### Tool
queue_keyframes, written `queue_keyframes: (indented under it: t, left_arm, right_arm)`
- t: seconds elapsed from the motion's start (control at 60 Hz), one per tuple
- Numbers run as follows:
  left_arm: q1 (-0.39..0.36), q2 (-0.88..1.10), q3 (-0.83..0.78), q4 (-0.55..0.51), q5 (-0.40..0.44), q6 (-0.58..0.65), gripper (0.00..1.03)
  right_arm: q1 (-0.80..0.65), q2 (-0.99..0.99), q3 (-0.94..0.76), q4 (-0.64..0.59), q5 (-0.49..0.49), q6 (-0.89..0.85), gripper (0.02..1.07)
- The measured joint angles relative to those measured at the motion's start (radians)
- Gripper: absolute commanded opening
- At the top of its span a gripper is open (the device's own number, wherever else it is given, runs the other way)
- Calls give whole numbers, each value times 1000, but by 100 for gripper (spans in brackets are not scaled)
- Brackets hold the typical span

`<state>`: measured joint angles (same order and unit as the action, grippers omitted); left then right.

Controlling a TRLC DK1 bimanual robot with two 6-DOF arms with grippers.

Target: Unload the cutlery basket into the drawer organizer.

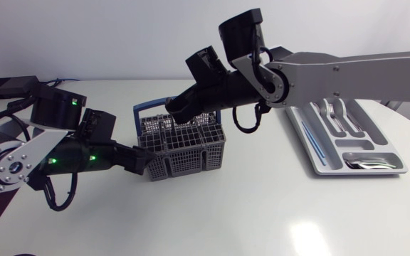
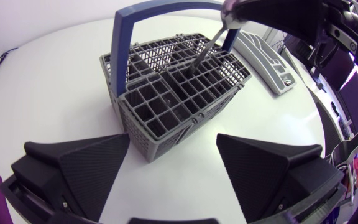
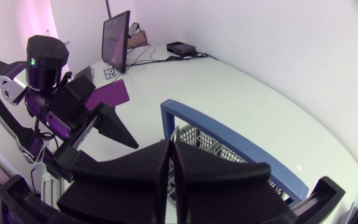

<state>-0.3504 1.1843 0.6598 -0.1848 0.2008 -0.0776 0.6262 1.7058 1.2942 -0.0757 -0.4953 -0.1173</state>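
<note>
The grey cutlery basket with a blue handle stands in the middle of the table. My left gripper is open above the table, and the basket's near corner sits between its spread fingers. My right gripper hangs over the basket, shut on the thin metal stem of a cutlery piece whose lower end is still inside a compartment. In the right wrist view its fingers are pressed together above the basket. The grey drawer organizer lies at the right.
The organizer holds several forks and spoons in its far slots, a spoon in the near compartment and a thin blue item in the left slot. My right arm spans above the table from the right.
</note>
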Motion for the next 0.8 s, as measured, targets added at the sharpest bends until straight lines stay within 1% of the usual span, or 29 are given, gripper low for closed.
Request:
queue_keyframes:
  t: [0.317,0.45,0.617,0.717,0.8]
  left_arm:
    - [-6,-19,0,-10,-8,-1,98]
    - [-6,-26,0,-29,-13,-1,98]
    - [-6,-41,0,-51,-15,-4,98]
    - [-6,-51,0,-66,-19,-8,98]
    - [-11,-56,0,-73,-23,-8,98]
  right_arm:
    - [18,-59,0,-26,-2,-8,8]
    - [27,-94,0,-53,2,-2,8]
    - [26,-119,29,-175,36,20,8]
    - [18,-142,59,-289,55,28,8]
    - [-5,-171,77,-360,64,32,8]
